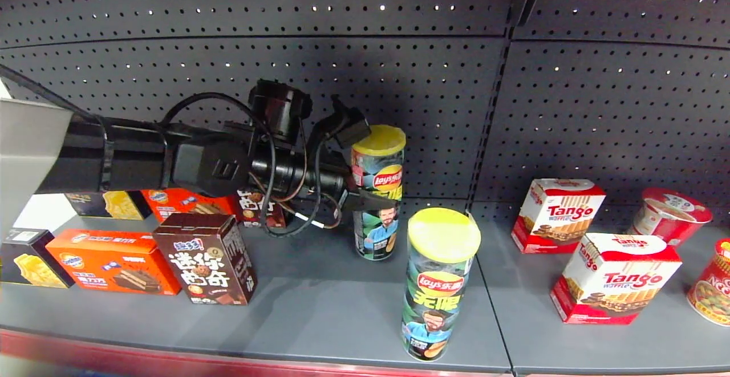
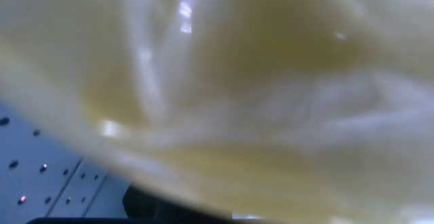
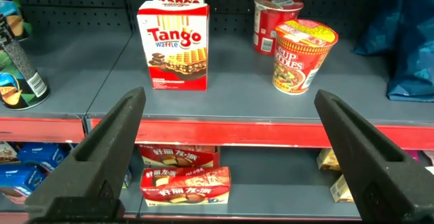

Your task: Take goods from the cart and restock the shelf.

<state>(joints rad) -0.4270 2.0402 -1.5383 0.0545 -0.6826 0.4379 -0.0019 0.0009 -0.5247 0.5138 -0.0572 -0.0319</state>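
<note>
Looking down from the head view, the left gripper [image 1: 366, 166] is clamped across the upper half of a chip can [image 1: 381, 217]. The can stands upright near the back of the shelf [image 1: 319, 303], behind and to the left of a second can [image 1: 436, 286] that is closer to the front edge. To place it well, I judge the can should first go right, in line behind the front can, then down until its base sits flat. The fingers should then spread just enough to clear its sides and back out, keeping off the brown box [image 1: 208, 257]. Whether the base already touches the shelf is hard to tell. In the left wrist view the can's yellow lid [image 2: 258, 81] is a close blur, and where the pads meet the can cannot be made out. In the right wrist view the right gripper [image 3: 227, 149] hangs spread wide and empty, facing a wafer box [image 3: 173, 44] and a noodle cup [image 3: 303, 56].
</note>
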